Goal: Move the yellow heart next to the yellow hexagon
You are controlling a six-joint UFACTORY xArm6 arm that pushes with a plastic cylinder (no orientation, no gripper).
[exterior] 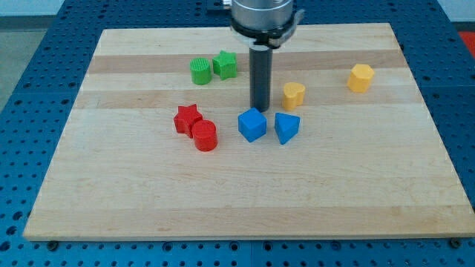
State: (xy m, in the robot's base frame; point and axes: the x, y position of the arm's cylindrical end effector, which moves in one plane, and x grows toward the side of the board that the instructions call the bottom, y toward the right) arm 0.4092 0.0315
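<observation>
The yellow heart (294,95) lies on the wooden board, right of centre toward the view's top. The yellow hexagon (361,78) lies further to the view's right and a little higher, well apart from the heart. My tip (260,109) is at the end of the dark rod, just left of the yellow heart with a small gap, and just above the blue cube (252,124).
A blue triangular block (286,127) lies right of the blue cube. A red star (188,119) and a red cylinder (205,136) touch at the left. A green cylinder (200,71) and a green star (225,64) sit near the top. The board (237,208) rests on a blue perforated table.
</observation>
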